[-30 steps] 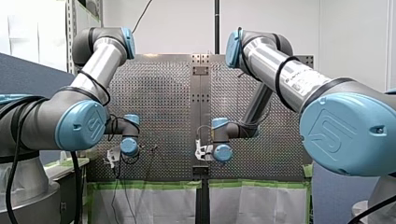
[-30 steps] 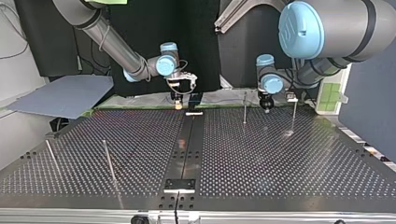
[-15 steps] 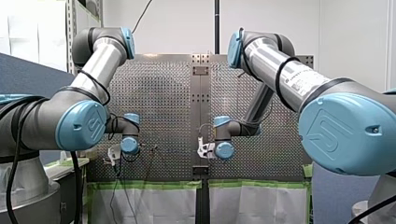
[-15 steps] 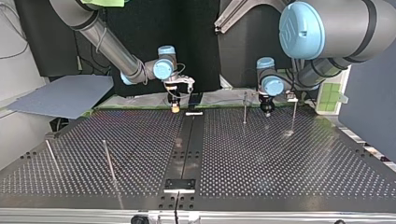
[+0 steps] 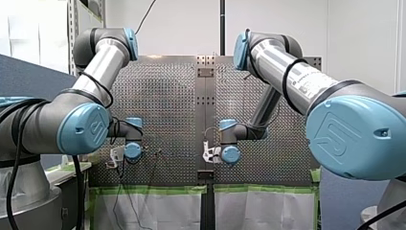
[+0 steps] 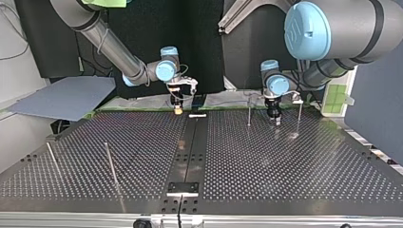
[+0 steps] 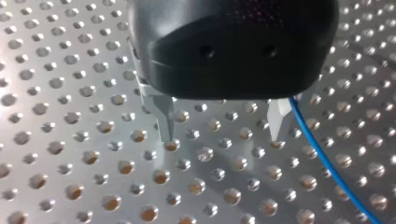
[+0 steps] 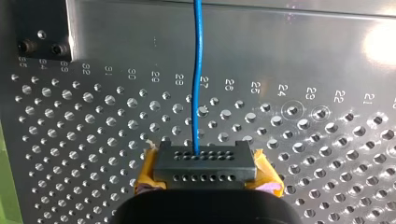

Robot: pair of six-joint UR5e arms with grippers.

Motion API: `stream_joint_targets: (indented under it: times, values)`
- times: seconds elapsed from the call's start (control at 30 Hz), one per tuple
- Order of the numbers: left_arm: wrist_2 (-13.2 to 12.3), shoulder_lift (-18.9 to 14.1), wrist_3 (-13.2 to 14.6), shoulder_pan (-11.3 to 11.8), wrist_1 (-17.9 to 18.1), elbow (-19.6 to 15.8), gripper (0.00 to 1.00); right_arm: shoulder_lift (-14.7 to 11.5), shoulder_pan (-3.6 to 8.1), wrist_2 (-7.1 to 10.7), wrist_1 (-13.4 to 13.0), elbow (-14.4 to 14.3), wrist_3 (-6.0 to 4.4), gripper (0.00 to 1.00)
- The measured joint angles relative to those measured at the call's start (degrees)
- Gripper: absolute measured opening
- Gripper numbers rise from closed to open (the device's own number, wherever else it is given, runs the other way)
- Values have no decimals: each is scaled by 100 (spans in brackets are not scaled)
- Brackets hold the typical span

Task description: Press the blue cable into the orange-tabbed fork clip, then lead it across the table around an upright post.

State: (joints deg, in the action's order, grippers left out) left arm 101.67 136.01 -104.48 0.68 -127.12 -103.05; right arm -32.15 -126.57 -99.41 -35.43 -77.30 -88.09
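Along the far strip of the perforated table (image 8: 116,51) in the right wrist view, printed hole numbers run from the 30s to 21. The blue cable (image 8: 198,93) crosses that row at 27 and leads straight ahead from my right gripper (image 8: 205,161), whose yellow pads are clenched on it. My left gripper (image 7: 220,135) is released, with the cable just beside one finger. In the top view it stands near the table's far edge, between an upright post (image 6: 249,110) and a second post (image 6: 299,116)

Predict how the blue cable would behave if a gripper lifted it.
Probably floppy: the blue cable is very thin beside my left gripper. Likely light, and straightens only under pull, as ahead of my right gripper.
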Motion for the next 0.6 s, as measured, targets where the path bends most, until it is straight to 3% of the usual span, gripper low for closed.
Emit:
stream_joint_targets:
  times: [0.17, 0.4, 0.6]
  values:
    - [34, -1, 33, 0, 40, -118, 100, 1, -2, 0, 30, 0, 0, 0]
    - [36, -3, 246, -2, -177, -344, 100, 2, -10, 0, 79, -1, -8, 0]
    - [-83, -101, 407, -2, -104, -585, 100, 6, -13, 0, 109, -1, -10, 0]
